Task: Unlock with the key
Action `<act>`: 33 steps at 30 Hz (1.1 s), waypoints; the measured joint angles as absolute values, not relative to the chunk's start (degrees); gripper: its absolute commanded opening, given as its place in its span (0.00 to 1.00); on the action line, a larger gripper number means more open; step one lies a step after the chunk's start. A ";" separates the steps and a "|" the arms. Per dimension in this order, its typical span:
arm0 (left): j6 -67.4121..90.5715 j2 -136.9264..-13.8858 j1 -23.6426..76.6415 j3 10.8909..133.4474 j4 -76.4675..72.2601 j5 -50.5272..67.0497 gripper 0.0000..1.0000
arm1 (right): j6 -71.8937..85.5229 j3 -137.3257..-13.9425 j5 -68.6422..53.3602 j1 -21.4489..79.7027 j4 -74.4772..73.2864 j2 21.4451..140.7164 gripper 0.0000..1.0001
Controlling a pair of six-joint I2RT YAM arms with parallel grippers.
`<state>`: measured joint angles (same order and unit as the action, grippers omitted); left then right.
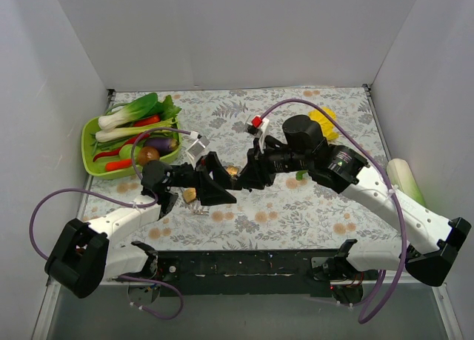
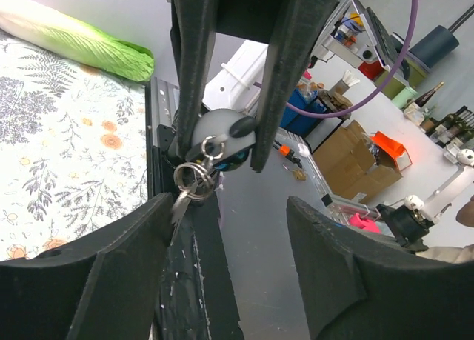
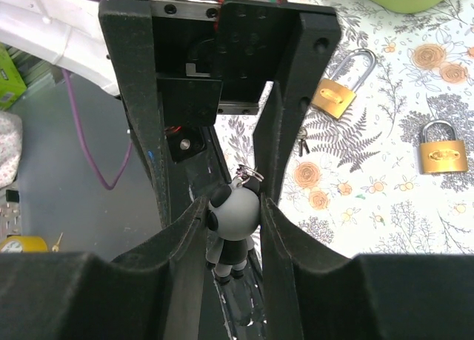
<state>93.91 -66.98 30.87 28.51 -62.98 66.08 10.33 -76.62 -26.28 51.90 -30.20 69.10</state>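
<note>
My right gripper [image 3: 233, 203] is shut on a grey and black panda keychain figure [image 3: 233, 220] and holds it in the air. In the left wrist view the figure [image 2: 221, 132] sits between the right fingers, with a key ring [image 2: 194, 178] and a silvery key blade [image 2: 178, 207] hanging under it. My left gripper [image 2: 229, 207] is open, its fingers just below the ring, touching nothing. In the top view both grippers meet mid-table, the left [image 1: 215, 186] facing the right [image 1: 241, 178]. Two brass padlocks [image 3: 337, 95] [image 3: 443, 153] lie on the cloth.
A small loose key bunch [image 3: 302, 141] lies on the cloth near the padlocks, seen also in the top view [image 1: 200, 210]. A green tray [image 1: 92, 162] of vegetables stands at the left. Yellow pieces [image 1: 323, 121] and a cabbage [image 1: 406, 181] lie right.
</note>
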 measured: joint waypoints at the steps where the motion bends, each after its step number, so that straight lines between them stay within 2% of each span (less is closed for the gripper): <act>1: 93.86 -66.98 30.87 28.51 -62.92 66.00 0.51 | 10.41 -76.31 -25.82 51.68 -29.71 69.01 0.01; 3: 93.65 -66.98 30.87 28.51 -62.39 65.78 0.43 | 10.55 -75.92 -25.34 51.37 -29.69 68.86 0.01; 6: 93.17 -66.96 30.87 28.51 -61.19 65.54 0.39 | 10.72 -75.20 -24.71 50.94 -29.52 68.64 0.01; 7: 93.03 -66.96 30.87 28.51 -60.97 65.47 0.33 | 10.79 -75.09 -24.53 50.81 -29.56 68.60 0.01; 13: 91.94 -66.98 30.87 28.58 -58.78 65.19 0.27 | 10.81 -74.70 -23.94 50.19 -29.41 67.88 0.01; 16: 91.29 -66.96 30.87 28.62 -57.39 64.97 0.20 | 10.81 -74.08 -23.86 49.84 -29.43 67.18 0.01; 17: 91.07 -66.96 30.87 28.67 -56.95 64.88 0.06 | 10.83 -74.04 -23.77 49.82 -29.41 67.09 0.01; 18: 90.85 -66.96 30.87 28.67 -56.58 64.82 0.00 | 10.81 -74.02 -23.73 49.78 -29.39 67.00 0.01; 23: 87.79 -66.74 30.87 29.71 -52.03 64.16 0.00 | 10.66 -73.95 -23.73 49.47 -29.56 66.89 0.01; 32: 71.70 -64.38 30.87 36.84 -29.41 63.44 0.00 | 9.43 -71.72 -23.77 48.82 -31.16 64.47 0.01; 33: 70.11 -64.38 30.87 37.47 -27.00 63.46 0.00 | 9.23 -71.24 -23.75 48.77 -31.62 64.05 0.06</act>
<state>70.11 -64.38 30.87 37.47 -27.00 63.46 9.23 -71.24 -23.75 48.77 -31.62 64.05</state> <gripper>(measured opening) 0.018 0.380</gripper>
